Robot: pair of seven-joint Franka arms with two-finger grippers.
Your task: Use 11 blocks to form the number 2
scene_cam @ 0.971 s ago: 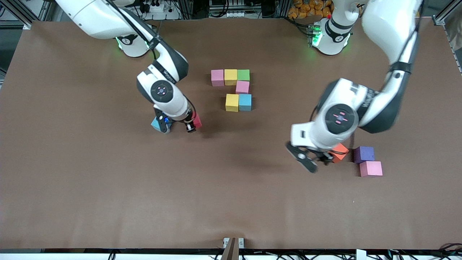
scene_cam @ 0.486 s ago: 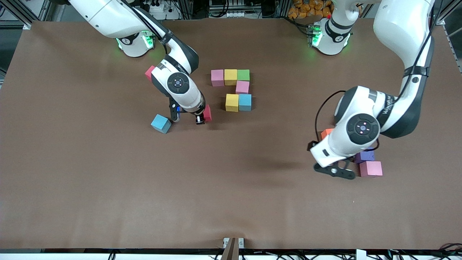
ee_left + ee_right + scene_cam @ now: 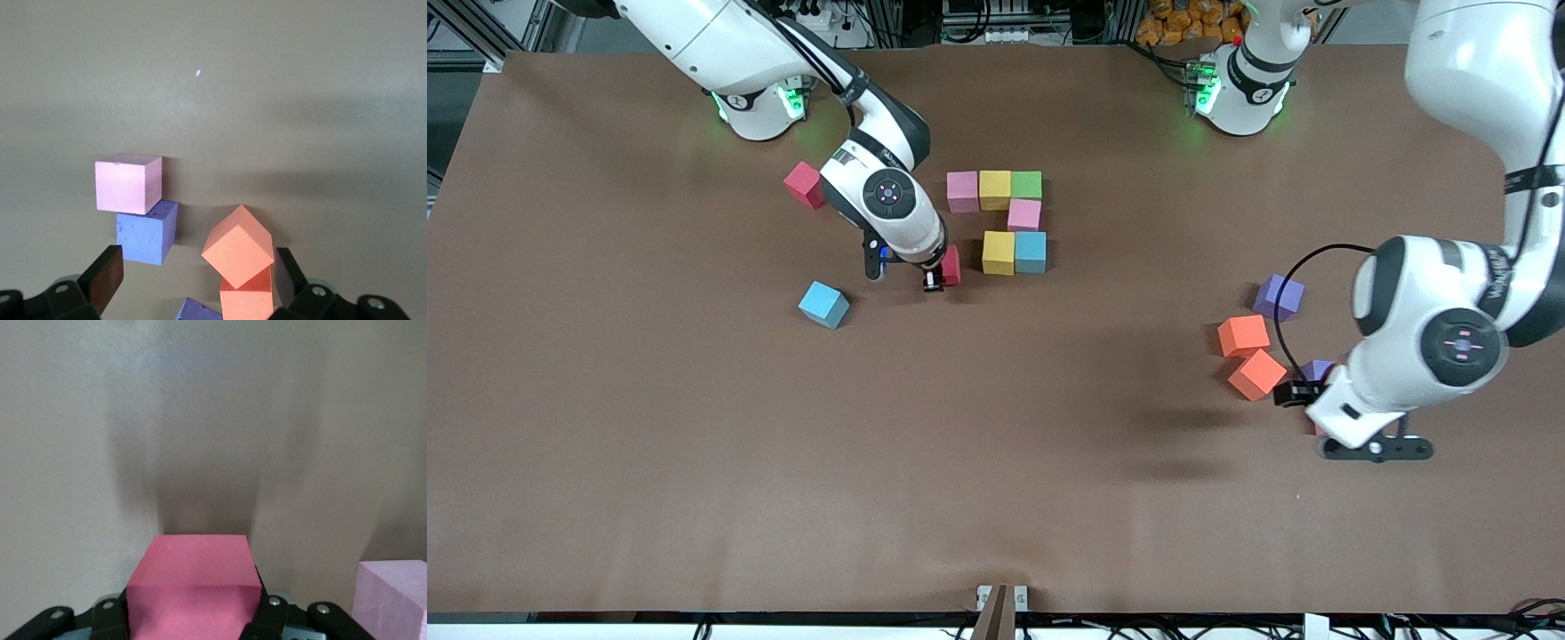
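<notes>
While the right gripper (image 3: 943, 277) holds a small matte red foam cube (image 3: 951, 265) firmly between its fingers, just beside the yellow cube (image 3: 998, 252) of the unfinished digit, the left gripper (image 3: 1374, 447) hangs wide and empty over the loose cubes at the left arm's end of the brown table (image 3: 694, 444).

Six cubes of the number 2 (image 3: 1005, 220) already lie in place: a row of pink (image 3: 962, 191), yellow and green (image 3: 1026, 184), one pink cube (image 3: 1024, 214) under the green, then yellow beside light blue (image 3: 1031, 252). The red cube seems meant for the open end of that third row, toward the right arm's end of the table.

To seat it well, it should come down square to the row, its face flush with the yellow cube, low enough that letting go does not bounce it, without nudging the neighbours out of line. How much gap remains is plain to see, since brown table shows between the red cube and the yellow one.

Two orange cubes (image 3: 1243, 335), two purple cubes (image 3: 1279, 296) and a light blue one (image 3: 823, 304) wait loose.
</notes>
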